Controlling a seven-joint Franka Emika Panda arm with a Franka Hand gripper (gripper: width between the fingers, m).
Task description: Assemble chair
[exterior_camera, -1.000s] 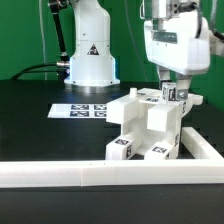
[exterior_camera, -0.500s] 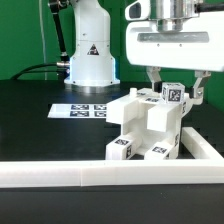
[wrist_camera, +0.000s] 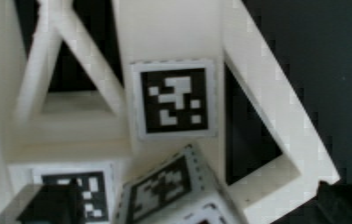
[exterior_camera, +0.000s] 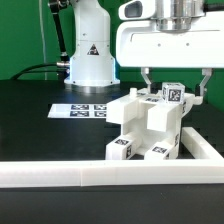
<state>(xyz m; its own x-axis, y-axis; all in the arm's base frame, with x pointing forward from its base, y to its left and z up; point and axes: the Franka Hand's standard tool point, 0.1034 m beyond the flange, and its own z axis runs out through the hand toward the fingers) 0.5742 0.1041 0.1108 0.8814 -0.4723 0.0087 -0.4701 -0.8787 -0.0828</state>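
Chair (exterior_camera: 150, 125): white, chunky, partly assembled, sitting on the black table (exterior_camera: 30, 120) toward the exterior view's right. It rests inside the corner formed by the long white rail (exterior_camera: 60, 175) running across the front and a shorter white rail piece (exterior_camera: 208, 148) angling back on the exterior view's right. Square black-and-white tags visible on several faces: two low on the front near the rail, one on the upper block at the top.

Top tagged block (exterior_camera: 173, 95) stands highest on the chair, directly between the gripper's fingers.

Gripper (exterior_camera: 174, 92): jaws released, spread wide, one finger (exterior_camera: 146, 82) on each side of the top block, both appearing clear of it, though contact on the far finger is hard to rule out at this resolution. Nothing is grasped. The white gripper body fills the upper right of the exterior view.

Wrist view: close on white chair parts (wrist_camera: 244, 120), with one upright tag in the centre and two more tags on tilted faces nearer the camera. Slanted white edges cross the frame; black table behind. Image is blurred, so which chair pieces these are cannot be told.

Marker board (exterior_camera: 82, 110): flat, white, on the table just beside the chair toward the exterior view's left, apart from it.

Robot base (exterior_camera: 88, 55): white, behind the board, with a black cable (exterior_camera: 30, 70) trailing toward the exterior view's left.
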